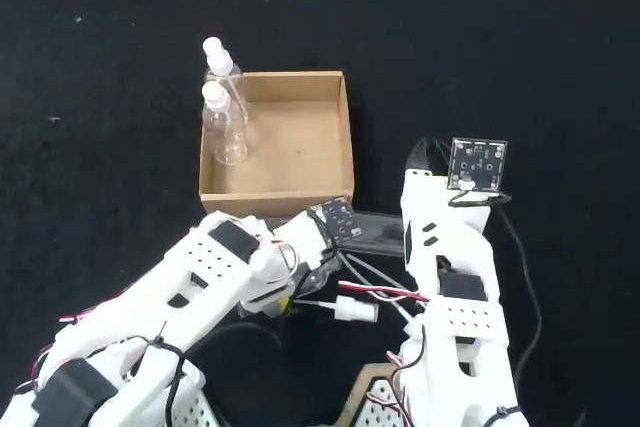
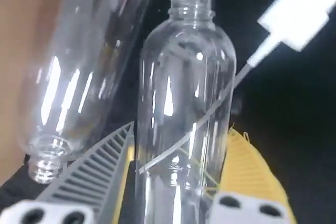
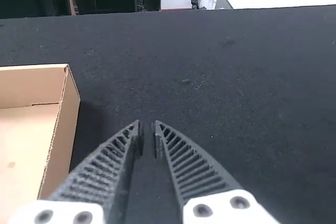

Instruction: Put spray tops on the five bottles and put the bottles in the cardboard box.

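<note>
My left gripper [image 2: 181, 129] was closed around the body of a clear bottle [image 2: 184, 77], one jaw on each side of its lower half, its open threaded neck pointing away from my wrist. I judged the grip sound but low on the body, so the neck could swing if pushed. To seat a top well I would have kept the squeeze firm without denting the wall, and brought the bottle upright before anything met the threads. Just beside it lay a second bottle [image 2: 79, 77], also uncapped, its neck turned the other way, close against the box [image 1: 275, 197] wall. A spray top [image 2: 302, 11] lay on the table [image 1: 520, 67] nearby, and its thin tube [image 2: 252, 59] showed as a line across my bottle; I could not tell whether they touched. The tube had to enter the neck first, so I reckoned the top wanted lifting by its head with the tube hanging straight, then lowering and turning. My right gripper [image 3: 147, 127] was closed on nothing, above bare table to the side of the box and apart from the top, and would have to open and come over for that. In the far corner of the box stood two capped bottles [image 1: 225, 122], with room beside them.
</note>
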Robot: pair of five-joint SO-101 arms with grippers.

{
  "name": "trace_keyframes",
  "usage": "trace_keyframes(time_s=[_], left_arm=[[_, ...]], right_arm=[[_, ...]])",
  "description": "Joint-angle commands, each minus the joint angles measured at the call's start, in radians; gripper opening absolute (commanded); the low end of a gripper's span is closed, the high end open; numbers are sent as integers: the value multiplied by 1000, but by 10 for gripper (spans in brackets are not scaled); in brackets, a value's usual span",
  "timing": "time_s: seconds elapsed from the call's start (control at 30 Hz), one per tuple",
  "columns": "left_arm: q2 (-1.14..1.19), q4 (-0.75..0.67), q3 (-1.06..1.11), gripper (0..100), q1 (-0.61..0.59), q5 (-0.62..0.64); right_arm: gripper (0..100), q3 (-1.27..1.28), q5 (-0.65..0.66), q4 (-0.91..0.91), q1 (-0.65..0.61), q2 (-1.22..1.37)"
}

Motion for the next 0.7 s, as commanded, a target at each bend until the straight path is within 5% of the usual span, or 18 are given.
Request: trace_keyframes(time_s=[0.0,0.3,0.67], left_arm=[[0,78,-94,137,-15,5],[0,324,-208,137,-51,-66],[0,500,-257,137,-433,-331]], right_arm=[[25,-47,-11,-26,17,-7],[25,-47,-11,-26,17,-7],[25,-48,-11,-26,15,-7]])
